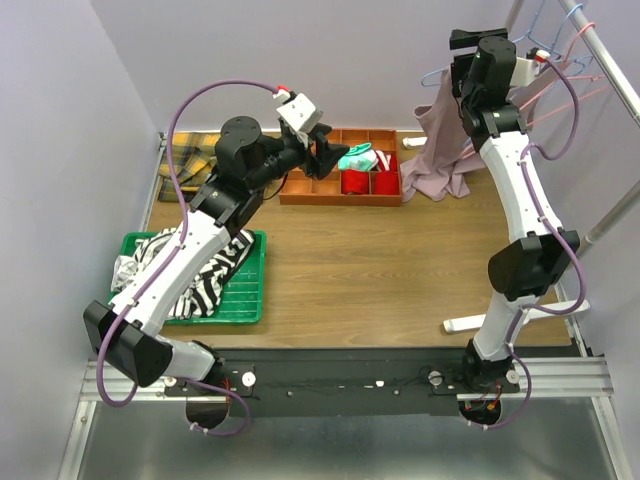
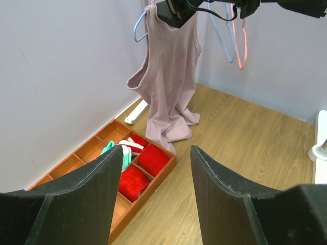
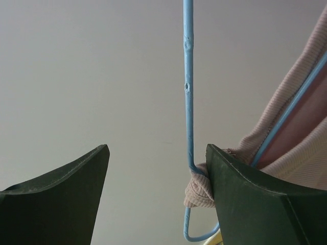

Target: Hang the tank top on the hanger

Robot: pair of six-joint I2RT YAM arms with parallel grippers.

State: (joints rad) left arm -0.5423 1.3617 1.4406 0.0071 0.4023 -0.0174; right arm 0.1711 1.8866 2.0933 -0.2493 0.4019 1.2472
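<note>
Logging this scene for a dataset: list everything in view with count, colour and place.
tank top: one, mauve-pink, on the hanger far right, hem on the table
hanger: one, light-blue, under the top's straps
spare hangers: at least two, blue and pink, on the rail
divided box: one, orange-brown, far centre
red cloths: two, red, in the box
teal-white bundle: one, in the box
green tray: one, near left
striped garment: one, black-and-white, in the tray
plaid cloth: one, yellow, far left corner
left pincer: one, black, open, near the box
right pincer: one, black, open around the hanger wire
</note>
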